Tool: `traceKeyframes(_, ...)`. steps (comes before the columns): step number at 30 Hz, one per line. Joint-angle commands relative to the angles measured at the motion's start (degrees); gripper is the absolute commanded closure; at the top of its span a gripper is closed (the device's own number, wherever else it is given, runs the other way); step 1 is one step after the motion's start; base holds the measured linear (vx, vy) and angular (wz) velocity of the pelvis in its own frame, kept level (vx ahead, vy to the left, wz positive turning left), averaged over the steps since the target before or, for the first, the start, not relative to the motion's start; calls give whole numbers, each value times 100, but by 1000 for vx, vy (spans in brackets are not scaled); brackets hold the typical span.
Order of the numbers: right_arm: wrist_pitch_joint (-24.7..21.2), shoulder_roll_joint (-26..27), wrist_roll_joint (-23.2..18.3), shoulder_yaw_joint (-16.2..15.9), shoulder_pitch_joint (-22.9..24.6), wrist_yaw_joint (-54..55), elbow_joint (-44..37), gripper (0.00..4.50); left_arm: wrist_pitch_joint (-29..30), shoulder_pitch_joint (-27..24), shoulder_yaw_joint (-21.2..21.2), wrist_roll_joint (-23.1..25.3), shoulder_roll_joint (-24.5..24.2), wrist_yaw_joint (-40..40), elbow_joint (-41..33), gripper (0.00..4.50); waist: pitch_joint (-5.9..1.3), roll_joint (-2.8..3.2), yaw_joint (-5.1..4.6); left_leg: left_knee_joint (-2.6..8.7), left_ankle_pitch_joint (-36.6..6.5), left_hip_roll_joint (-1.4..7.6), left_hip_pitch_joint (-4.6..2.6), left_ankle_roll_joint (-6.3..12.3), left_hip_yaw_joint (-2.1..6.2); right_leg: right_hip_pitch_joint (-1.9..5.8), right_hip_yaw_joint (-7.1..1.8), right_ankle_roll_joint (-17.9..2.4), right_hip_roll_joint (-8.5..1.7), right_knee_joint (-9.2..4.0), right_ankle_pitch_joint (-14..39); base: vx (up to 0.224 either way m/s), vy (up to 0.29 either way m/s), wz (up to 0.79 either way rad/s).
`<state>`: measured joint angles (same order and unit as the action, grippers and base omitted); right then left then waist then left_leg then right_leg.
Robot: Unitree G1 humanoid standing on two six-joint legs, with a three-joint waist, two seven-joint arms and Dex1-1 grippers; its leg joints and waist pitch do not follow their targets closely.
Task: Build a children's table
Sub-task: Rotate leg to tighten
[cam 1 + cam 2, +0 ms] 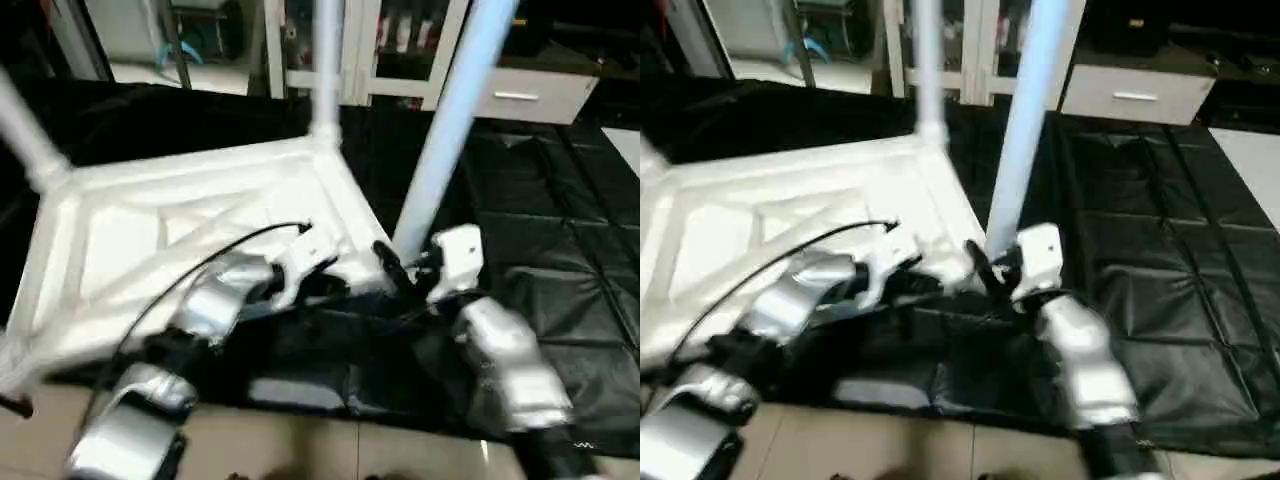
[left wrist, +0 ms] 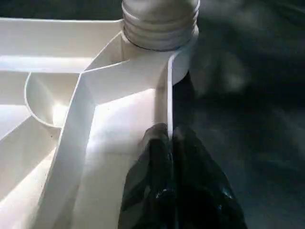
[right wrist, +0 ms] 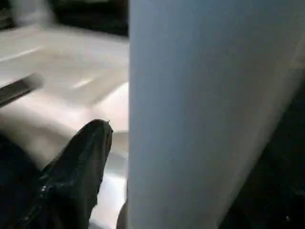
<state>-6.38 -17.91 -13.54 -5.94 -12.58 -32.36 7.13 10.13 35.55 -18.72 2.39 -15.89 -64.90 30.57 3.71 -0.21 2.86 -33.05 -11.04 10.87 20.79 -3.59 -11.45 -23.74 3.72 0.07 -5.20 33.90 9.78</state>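
Note:
The white table top (image 1: 130, 240) lies upside down on the black mat, its ribs facing up. One leg (image 1: 327, 70) stands in the far right corner and another leg (image 1: 25, 130) at the far left. A third leg (image 1: 455, 110) rises, leaning, from the near right corner; its threaded end (image 2: 159, 24) sits in the socket. My left gripper (image 2: 169, 133) is shut on the top's rim just beside that socket. My right gripper (image 1: 395, 265) stands around this leg's base, and the one finger (image 3: 81, 167) that shows is slightly apart from the tube.
The black mat (image 1: 560, 260) runs on to the right and behind the table top. A white cabinet with a drawer (image 1: 530, 95) stands at the back. Tan floor (image 1: 300, 440) lies along the near edge.

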Motion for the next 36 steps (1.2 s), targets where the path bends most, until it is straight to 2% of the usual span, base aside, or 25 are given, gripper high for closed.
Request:
traceKeyframes(1, -285, -257, -134, -120, 140, -616, -234, 69, 50, -214, -312, -73, -110, -585, -10, 450, -314, -40, 4, 379, -1046, 262, -40, 598, 92, 292, -284, -1396, -297, -365, 975, 0, 0, 0)
traceKeyframes(4, -429, -603, -200, -209, 242, -1107, -377, 69, 75, -252, -426, -76, -305, -892, -129, 450, -301, -44, 22, 388, -1203, 257, -34, 510, 91, 283, -282, -1400, -315, -390, 1191, 0, 0, 0)
traceKeyframes(6, -760, -1041, -380, -362, 355, -1753, -544, 69, 71, -264, -498, -63, -473, -1173, -171, 450, -293, -46, 42, 398, -1280, 273, -45, 479, 106, 293, -284, -1338, -318, -401, 1338, 0, 0, 0)
traceKeyframes(10, -981, -1321, -482, -480, 368, -2154, -618, 69, 60, -244, -512, -48, -551, -1288, -180, 450, -299, -52, 38, 377, -1163, 257, -25, 475, 100, 295, -286, -1373, -328, -388, 1211, 0, 0, 0)
traceKeyframes(12, -1041, -1347, -463, -465, 296, -2286, -533, 69, 68, -228, -520, -51, -582, -1312, -195, 450, -304, -82, 40, 372, -1116, 255, -23, 481, 101, 299, -280, -1379, -329, -380, 1227, 0, 0, 0)
traceKeyframes(15, -1003, -1320, -406, -454, 226, -2295, -429, 69, 77, -213, -524, -58, -584, -1292, -193, 450, -308, -79, 45, 364, -1061, 256, -24, 472, 98, 294, -278, -1392, -333, -382, 1243, 0, 0, 0)
traceKeyframes(19, -1069, -1296, -447, -467, 146, -2310, -342, 69, 100, -222, -529, -65, -586, -1319, -235, 450, -315, -87, 40, 352, -930, 252, -24, 519, 95, 299, -274, -1457, -320, -349, 1004, 0, 0, 0)
traceKeyframes(24, -1034, -1243, -374, -460, 83, -2286, -265, 129, 112, -231, -521, -61, -581, -1303, -256, 450, -314, -86, 48, 344, -853, 253, -27, 547, 92, 302, -274, -1496, -321, -337, 928, 0, 0, 0)
traceKeyframes(30, -981, -1245, -314, -485, 86, -2385, -213, 172, 116, -224, -533, -72, -587, -1272, -257, 450, -315, -95, 47, 338, -854, 249, -28, 555, 92, 311, -270, -1506, -317, -330, 907, 0, 0, 0)
traceKeyframes(36, -955, -1288, -266, -529, 93, -2473, -209, 179, 75, -191, -520, -57, -578, -1244, -198, 450, -320, -94, 50, 336, -832, 251, -34, 559, 93, 311, -270, -1508, -316, -325, 883, 0, 0, 0)
